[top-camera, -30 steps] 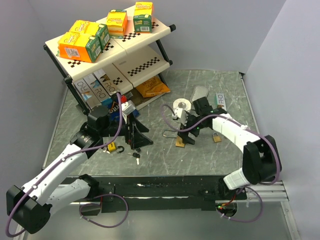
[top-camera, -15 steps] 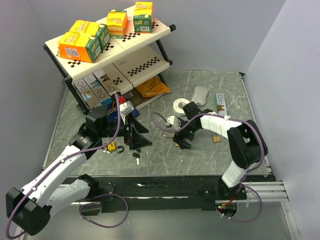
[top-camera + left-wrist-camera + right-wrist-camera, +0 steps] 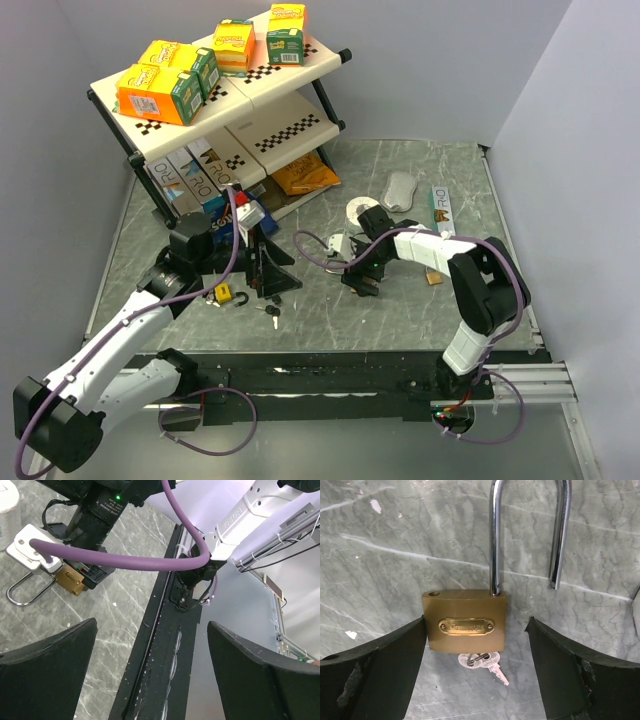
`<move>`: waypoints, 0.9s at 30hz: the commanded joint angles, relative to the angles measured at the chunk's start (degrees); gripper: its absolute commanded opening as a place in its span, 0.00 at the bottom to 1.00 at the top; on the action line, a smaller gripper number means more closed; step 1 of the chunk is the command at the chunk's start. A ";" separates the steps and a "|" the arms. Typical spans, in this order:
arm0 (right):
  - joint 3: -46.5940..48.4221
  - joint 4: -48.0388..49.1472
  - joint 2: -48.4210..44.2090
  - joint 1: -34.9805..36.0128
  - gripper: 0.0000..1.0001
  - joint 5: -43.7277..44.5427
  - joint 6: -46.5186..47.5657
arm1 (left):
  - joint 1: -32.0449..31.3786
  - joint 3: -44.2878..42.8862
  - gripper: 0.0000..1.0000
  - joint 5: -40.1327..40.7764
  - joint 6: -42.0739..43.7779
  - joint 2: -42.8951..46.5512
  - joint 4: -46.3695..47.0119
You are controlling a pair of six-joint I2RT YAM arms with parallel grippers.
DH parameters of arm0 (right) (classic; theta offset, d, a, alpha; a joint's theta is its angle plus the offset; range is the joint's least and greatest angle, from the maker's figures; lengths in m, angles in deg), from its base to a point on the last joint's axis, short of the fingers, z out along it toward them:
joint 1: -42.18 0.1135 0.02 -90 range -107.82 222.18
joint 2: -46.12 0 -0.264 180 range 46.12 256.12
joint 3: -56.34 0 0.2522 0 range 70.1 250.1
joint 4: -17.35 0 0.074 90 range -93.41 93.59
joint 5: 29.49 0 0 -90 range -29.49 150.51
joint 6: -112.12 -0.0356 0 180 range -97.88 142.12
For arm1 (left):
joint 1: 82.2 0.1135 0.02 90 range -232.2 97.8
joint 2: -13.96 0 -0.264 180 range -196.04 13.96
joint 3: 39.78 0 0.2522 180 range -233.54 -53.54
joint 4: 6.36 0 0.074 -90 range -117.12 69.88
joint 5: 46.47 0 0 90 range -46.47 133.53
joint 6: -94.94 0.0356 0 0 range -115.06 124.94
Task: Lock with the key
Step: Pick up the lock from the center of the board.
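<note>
A brass padlock (image 3: 465, 622) lies flat on the marble table with its steel shackle (image 3: 495, 540) swung open. A key (image 3: 482, 660) sticks out of the lock's underside on a small ring. My right gripper (image 3: 476, 622) is open and straddles the lock body. Its left finger (image 3: 395, 650) is close against the lock's side and its right finger (image 3: 570, 665) stands well apart. From above, the right gripper (image 3: 360, 275) is low over the table centre. My left gripper (image 3: 151, 625) is open and empty, at the left (image 3: 270, 268), looking across at the padlock (image 3: 70, 580).
A two-tier rack (image 3: 290, 75) with juice cartons stands at the back left. A small yellow padlock (image 3: 225, 294) and loose keys (image 3: 272, 312) lie by the left arm. Another small brass padlock (image 3: 433, 276), a white disc (image 3: 360, 208) and a grey pouch (image 3: 400, 187) lie near the right arm.
The right arm has swung left and down, so its gripper now straddles the brass padlock, and its jaws have narrowed slightly. The left arm has barely moved.
</note>
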 commanded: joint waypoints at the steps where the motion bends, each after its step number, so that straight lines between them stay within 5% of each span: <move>1: 2.05 0.35 3.40 1.19 0.89 0.17 0.01 | 0.50 0.00 0.96 0.25 -0.79 0.77 1.93; 14: 1.52 1.32 4.55 2.60 0.88 3.95 -1.39 | 2.61 -0.79 0.96 0.42 -2.38 1.56 1.05; 20: 0.82 0.88 3.24 2.25 0.58 1.94 -2.10 | 3.48 -1.23 0.96 0.25 -1.59 2.17 -1.14; 27: 1.25 -4.38 -5.10 -0.38 0.35 -6.49 -1.84 | 5.94 -0.62 0.96 -1.69 -1.15 2.52 -1.50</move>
